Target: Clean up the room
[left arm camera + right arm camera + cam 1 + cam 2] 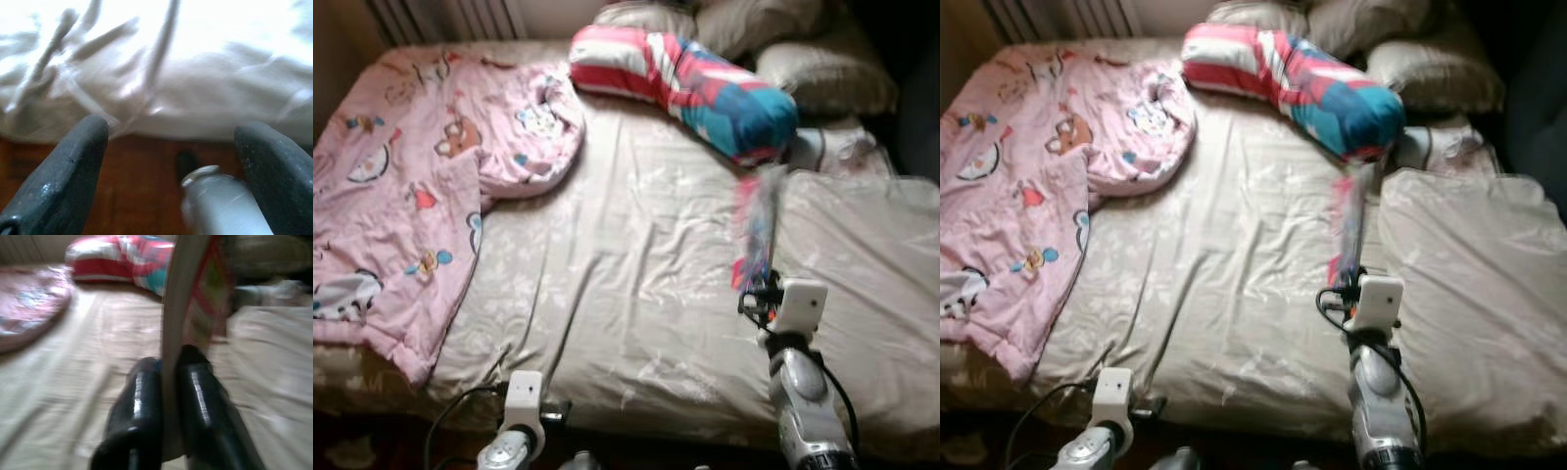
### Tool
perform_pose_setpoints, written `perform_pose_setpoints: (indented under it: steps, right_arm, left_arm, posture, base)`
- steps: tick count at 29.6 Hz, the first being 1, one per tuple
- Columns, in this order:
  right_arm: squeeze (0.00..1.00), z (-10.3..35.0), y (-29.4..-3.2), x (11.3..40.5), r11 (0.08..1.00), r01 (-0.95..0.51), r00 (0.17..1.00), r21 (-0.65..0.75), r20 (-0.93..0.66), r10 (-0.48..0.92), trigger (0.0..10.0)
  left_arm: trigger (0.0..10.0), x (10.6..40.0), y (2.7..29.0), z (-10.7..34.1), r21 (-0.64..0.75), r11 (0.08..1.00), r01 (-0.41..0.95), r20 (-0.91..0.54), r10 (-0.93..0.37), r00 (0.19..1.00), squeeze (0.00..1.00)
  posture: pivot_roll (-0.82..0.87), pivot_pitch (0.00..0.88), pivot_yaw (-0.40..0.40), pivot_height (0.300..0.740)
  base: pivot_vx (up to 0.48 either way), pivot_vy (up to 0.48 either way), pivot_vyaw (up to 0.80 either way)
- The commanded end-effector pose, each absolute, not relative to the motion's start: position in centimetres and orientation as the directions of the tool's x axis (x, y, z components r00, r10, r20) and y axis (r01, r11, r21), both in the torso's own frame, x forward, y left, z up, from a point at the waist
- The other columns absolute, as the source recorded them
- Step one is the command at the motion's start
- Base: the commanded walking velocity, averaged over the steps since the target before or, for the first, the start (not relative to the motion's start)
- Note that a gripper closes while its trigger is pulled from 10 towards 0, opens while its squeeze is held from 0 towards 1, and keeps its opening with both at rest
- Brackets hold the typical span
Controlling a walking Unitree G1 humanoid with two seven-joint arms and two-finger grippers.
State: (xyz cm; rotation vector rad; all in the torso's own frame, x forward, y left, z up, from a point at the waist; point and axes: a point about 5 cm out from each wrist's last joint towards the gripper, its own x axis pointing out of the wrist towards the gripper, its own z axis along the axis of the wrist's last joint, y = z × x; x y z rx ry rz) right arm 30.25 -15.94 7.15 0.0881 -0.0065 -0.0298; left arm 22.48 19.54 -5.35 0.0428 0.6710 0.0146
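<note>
Our right gripper (pixel 168 382) has its fingers pinching a thin book (pixel 188 298), held upright over the bed (pixel 626 294) near the striped pillow (pixel 685 83). Left gripper (pixel 171 161) hangs at the bed's edge, fingers spread.

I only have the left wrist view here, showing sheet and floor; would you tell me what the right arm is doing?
Observer: The right tool is shut on a thin book, held upright over the bed.
Operator: Thank you. What else lies on the bed?
Observer: A pink blanket covers the robot's left side.
Operator: Anything near the head end?
Observer: A striped red, white and blue pillow lies there, in front of beige pillows.
Operator: And where is my left tool?
Observer: The left tool is open, low at the bed's near edge.
</note>
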Motion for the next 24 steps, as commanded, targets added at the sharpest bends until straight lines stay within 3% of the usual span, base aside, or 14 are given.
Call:
perform_pose_setpoints:
  steps: [1, 24]
  right_arm:
    - [0.00, 7.40, -16.30, 30.21, 0.997, 0.020, 1.000, 0.068, 0.022, -0.022, 10.0]
    - [0.00, 6.78, -16.16, 30.02, 0.998, -0.005, 1.000, 0.056, -0.011, 0.005, 10.0]
  left_arm:
    - [10.0, 22.21, 19.22, -5.61, 0.039, 0.999, 0.002, -0.633, 0.023, 0.774, 0.00]
    - [10.0, 22.18, 19.31, -5.65, 0.043, 0.999, 0.005, -0.639, 0.024, 0.769, 0.00]
  posture:
    - [-0.06, 0.206, 0.056, 0.740]
    - [-0.06, 0.207, 0.059, 0.740]
  base:
    - [0.000, 0.000, 0.00]
    - [0.000, 0.000, 0.00]
